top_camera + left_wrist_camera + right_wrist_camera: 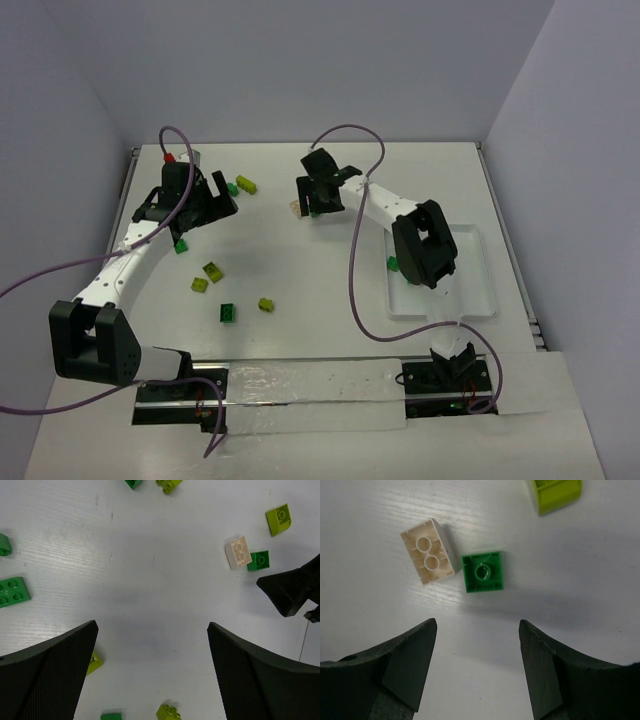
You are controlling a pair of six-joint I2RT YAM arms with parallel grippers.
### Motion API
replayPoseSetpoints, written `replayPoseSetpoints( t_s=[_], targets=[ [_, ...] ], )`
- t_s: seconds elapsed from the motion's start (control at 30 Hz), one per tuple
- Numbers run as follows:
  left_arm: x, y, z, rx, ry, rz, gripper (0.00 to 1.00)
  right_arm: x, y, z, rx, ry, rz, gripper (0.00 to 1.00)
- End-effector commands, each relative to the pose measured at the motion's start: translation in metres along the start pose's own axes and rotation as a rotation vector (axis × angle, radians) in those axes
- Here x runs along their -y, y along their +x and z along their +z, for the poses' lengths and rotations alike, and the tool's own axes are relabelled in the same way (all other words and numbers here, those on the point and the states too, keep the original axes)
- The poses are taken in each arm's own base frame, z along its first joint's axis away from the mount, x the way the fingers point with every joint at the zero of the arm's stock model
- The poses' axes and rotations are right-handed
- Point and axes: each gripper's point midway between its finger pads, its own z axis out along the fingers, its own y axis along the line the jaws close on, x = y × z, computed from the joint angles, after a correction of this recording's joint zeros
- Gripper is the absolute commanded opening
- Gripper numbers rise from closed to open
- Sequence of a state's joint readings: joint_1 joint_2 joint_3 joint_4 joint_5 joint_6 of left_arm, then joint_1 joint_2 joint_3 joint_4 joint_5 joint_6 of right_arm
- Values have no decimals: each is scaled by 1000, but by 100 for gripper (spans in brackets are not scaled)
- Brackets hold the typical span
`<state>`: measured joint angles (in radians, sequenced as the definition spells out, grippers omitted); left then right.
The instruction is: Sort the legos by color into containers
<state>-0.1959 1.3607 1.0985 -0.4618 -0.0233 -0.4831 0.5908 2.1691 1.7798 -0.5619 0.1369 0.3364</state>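
The legos lie scattered on the white table. A pale peach brick and a dark green brick lie side by side, both underside up, with a yellow-green one beyond them. My right gripper hovers open just short of the green brick, with nothing between its fingers. My left gripper is wide open over bare table, with green and yellow-green bricks around it. The white tray of containers sits at the right, partly hidden by the right arm. A green brick shows at the tray's left edge.
More bricks sit in the left-centre area: yellow-green, green, yellow-green. Two more, green and yellow-green, lie near the back. Grey walls close in the table. Purple cables loop over both arms.
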Motion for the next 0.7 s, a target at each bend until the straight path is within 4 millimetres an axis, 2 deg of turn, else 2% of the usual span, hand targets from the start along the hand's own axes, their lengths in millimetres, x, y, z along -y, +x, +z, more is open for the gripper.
replayPoseSetpoints(
  t_s=[0.0,0.67],
  targets=[
    [6,-18,-4,45,9,24,99,-7,-5,10,-18,4,-33,74],
    [3,-18,-5,49,-5,30,99,10,-7,51,-45,84,-23,64]
  ],
)
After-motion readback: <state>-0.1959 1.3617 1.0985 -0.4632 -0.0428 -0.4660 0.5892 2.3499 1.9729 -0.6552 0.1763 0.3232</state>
